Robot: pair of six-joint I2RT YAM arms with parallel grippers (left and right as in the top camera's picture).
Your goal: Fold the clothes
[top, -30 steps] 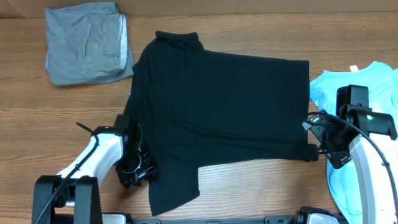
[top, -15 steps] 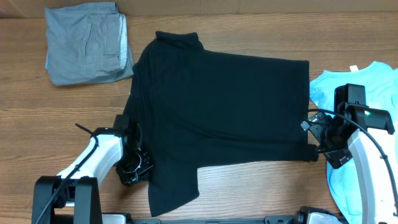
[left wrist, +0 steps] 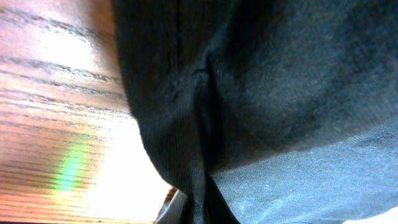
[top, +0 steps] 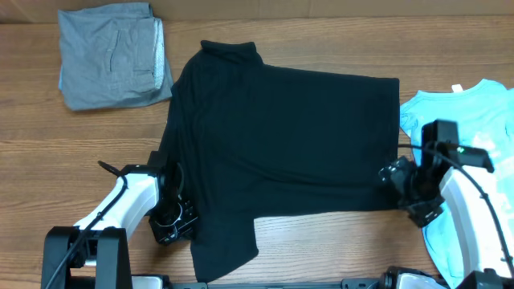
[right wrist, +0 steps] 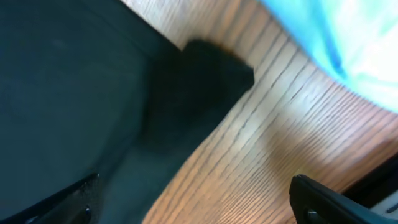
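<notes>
The black T-shirt [top: 281, 136] lies spread flat in the middle of the table, collar toward the far left. My left gripper [top: 178, 218] is at its near left edge. In the left wrist view that gripper [left wrist: 199, 208] is shut on a pinched ridge of the black cloth [left wrist: 261, 93]. My right gripper [top: 399, 193] is at the shirt's near right corner. Its jaws [right wrist: 193, 205] stand open, one finger over the black cloth [right wrist: 93, 112] and the other fingertip [right wrist: 323, 199] over bare wood.
A folded grey garment [top: 112, 56] lies at the far left corner. A light-blue T-shirt [top: 474, 120] lies at the right edge, partly under the right arm, and shows in the right wrist view [right wrist: 348, 43]. Bare wood table [top: 72, 144] lies between them.
My left gripper has shut on the shirt's left edge. My right gripper has moved left onto the shirt's near right corner, still open.
</notes>
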